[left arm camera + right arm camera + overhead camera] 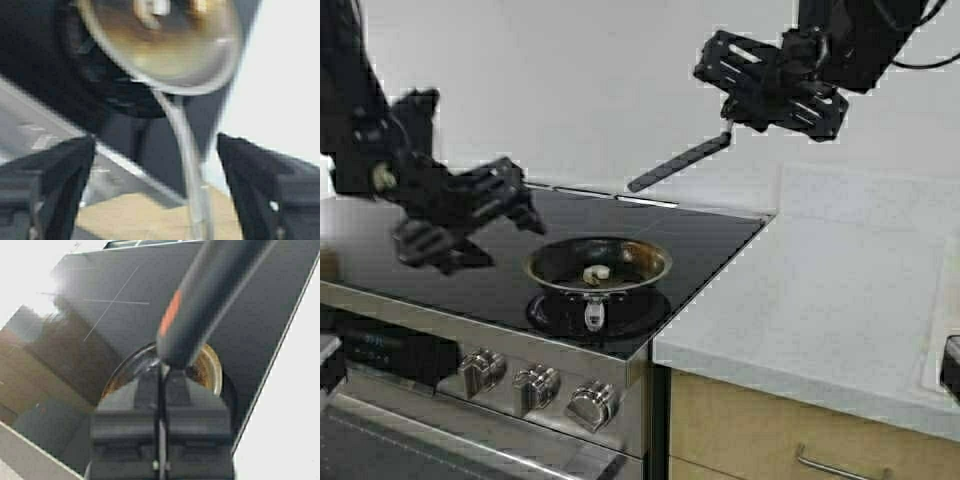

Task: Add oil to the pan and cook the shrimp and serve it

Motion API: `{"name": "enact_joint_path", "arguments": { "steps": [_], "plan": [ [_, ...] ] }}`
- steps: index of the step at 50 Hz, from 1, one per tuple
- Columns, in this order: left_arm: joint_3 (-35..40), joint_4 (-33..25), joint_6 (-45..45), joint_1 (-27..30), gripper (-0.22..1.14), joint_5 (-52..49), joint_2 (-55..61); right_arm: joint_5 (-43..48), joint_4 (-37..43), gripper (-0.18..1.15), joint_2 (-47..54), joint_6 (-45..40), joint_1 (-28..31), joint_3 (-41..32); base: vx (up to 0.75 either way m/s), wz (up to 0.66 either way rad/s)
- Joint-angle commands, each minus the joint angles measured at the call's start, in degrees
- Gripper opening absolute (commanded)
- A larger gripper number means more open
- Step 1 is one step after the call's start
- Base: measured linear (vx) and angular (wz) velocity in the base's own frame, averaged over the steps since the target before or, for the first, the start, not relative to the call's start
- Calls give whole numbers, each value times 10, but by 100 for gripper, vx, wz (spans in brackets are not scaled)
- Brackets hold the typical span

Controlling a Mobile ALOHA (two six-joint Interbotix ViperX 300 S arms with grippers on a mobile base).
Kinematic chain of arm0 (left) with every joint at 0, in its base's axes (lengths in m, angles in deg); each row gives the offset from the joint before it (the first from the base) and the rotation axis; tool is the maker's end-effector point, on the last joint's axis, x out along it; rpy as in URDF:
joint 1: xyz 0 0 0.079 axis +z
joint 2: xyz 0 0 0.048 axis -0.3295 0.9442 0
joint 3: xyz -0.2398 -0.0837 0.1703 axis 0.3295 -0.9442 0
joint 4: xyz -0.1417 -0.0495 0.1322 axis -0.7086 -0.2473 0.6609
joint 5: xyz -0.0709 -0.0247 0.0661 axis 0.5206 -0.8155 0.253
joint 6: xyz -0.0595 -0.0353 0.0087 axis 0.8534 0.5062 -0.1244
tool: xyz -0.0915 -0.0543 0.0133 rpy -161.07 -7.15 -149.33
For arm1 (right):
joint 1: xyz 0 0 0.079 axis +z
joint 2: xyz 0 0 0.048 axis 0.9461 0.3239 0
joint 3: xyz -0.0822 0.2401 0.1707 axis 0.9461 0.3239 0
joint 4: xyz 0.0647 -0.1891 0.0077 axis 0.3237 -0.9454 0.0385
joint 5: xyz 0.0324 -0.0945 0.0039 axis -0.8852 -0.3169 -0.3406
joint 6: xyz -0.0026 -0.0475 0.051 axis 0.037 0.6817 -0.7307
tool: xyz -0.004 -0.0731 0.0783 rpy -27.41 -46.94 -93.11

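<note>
The pan (598,265) sits on the front burner of the black stovetop (710,235), its short steel handle (594,312) pointing toward the stove's front edge. The shrimp (595,272), small and pale, lies in the middle of the pan. My left gripper (505,240) hovers open just left of the pan, touching nothing. In the left wrist view the pan (165,50) and its handle (186,150) show between the spread fingers (55,185). My right gripper (732,122) is high above the stove's back right, shut on a black spatula (680,160). The oil is out of view.
Three steel knobs (535,385) line the stove front. A white counter (820,300) runs to the right of the stove, above a wooden cabinet (770,430). In the right wrist view the spatula (210,305), marked orange, hangs over the pan (212,371).
</note>
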Motion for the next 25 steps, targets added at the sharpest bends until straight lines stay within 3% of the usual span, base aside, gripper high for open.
{"name": "enact_joint_path", "arguments": {
  "steps": [1,10,25],
  "plan": [
    [48,59,66,-2,102,43,48,14,11,8,-4,0,1,-10,0,0],
    [111,97,163,-3,102,65,127,15,18,8,-1,-1,0,-9,0,0],
    [187,138,244,-3,102,98,213,21,38,8,-2,-2,0,-1,0,0]
  ]
}}
